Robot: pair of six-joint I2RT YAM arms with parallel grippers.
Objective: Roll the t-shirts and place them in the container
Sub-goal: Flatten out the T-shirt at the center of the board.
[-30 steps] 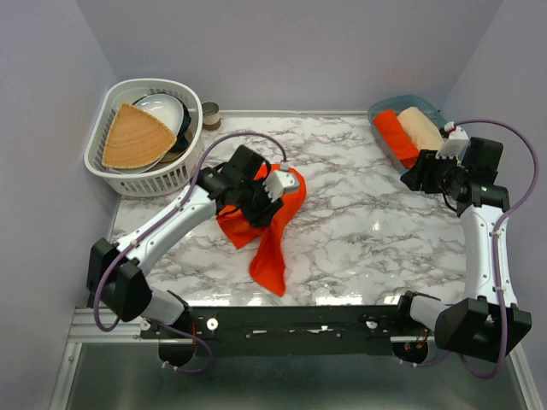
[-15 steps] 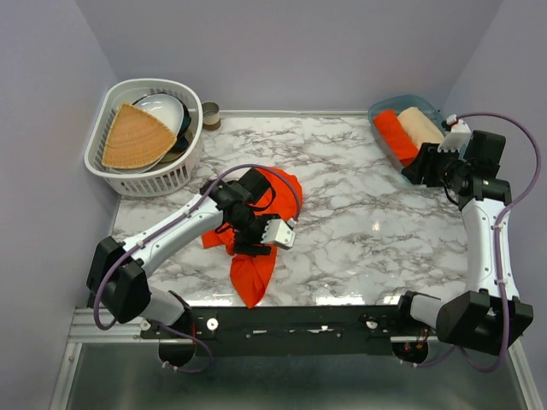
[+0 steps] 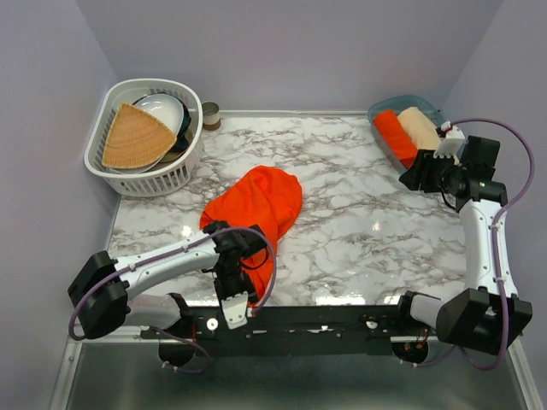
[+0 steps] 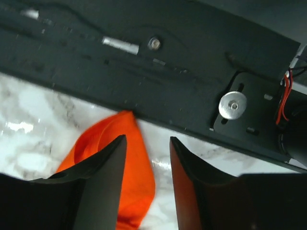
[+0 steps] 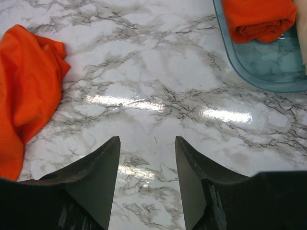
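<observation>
Top external, left to right: white basket (image 3: 150,83) in the far-left corner holds a tan woven mat (image 3: 135,137) and bowls (image 3: 162,107); small can (image 3: 210,114) just beside it. Next, the loose t-shirt (image 3: 261,201) lies bunched mid-left on the worktop (image 3: 359,231), one end trailing to the near edge. Left end effector (image 4: 147,143) sits over that trailing end, fingers apart, cloth under them, not pinched. Far right: clear blue tray (image 3: 408,98) with a rolled t-shirt (image 3: 393,135) and a beige roll (image 3: 420,128) side by side. Right end effector (image 5: 147,141) hovers near the tray over marble, fingers apart, holding nothing.
</observation>
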